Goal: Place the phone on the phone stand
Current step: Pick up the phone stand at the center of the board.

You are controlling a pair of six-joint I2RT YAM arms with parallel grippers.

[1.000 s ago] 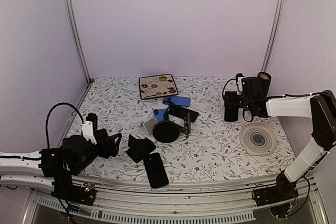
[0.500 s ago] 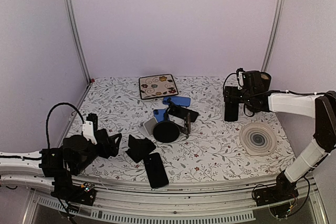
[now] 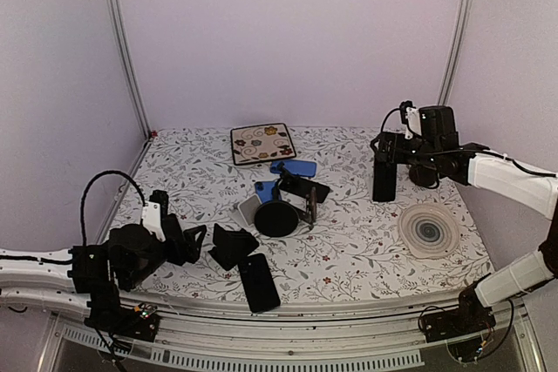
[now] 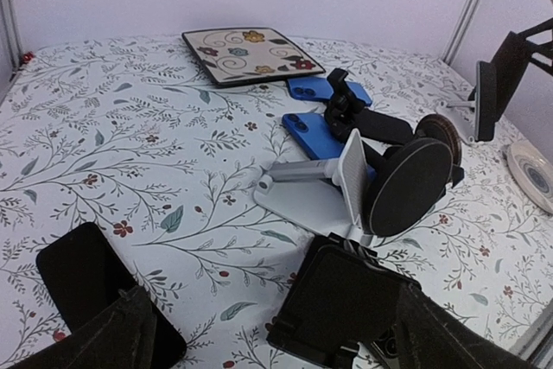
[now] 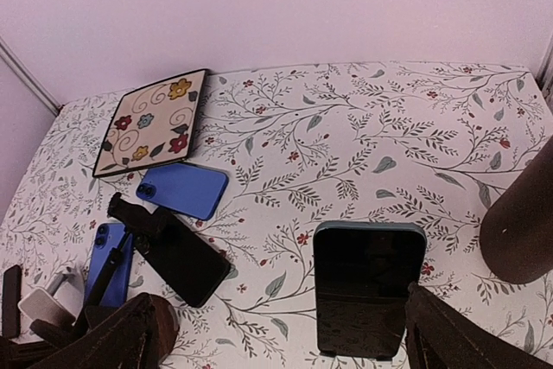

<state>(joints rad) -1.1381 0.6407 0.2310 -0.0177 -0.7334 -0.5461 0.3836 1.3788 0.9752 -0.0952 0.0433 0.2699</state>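
Lilac walls all round, and a desk [image 3: 366, 250] covered in a leafy flower print. I'm using the square flowered plate [image 3: 262, 144] at the back as my reference. The right arm [image 3: 514, 182] reaches in well to the right of it, and the left arm [image 3: 35, 269] sits low, well off to its front-left. A round swirly dish [image 3: 428, 231] lies front-right of the plate.

The phone [image 5: 369, 287] is well to the right of the plate, propped on a pale phone stand [image 4: 460, 127]. It's in portrait with its long axis nearly straight up. The dark screen faces the right tool [image 5: 285, 317], and the back is turned toward the plate side. That tool's fingers are spread wide, one on either side of the phone and clear of it, gripping nothing.

The left tool [image 4: 272, 339] is spread wide too, with nothing in it. A black folding stand [image 4: 341, 300] sits just beside it.

Just in front of the plate there's a jumble:
- a blue phone [image 5: 183, 189]
- a second blue phone [image 5: 112, 261]
- a black phone [image 5: 181, 257]
- a round-based black mount [image 4: 410, 187]
- a white stand [image 4: 324, 181]
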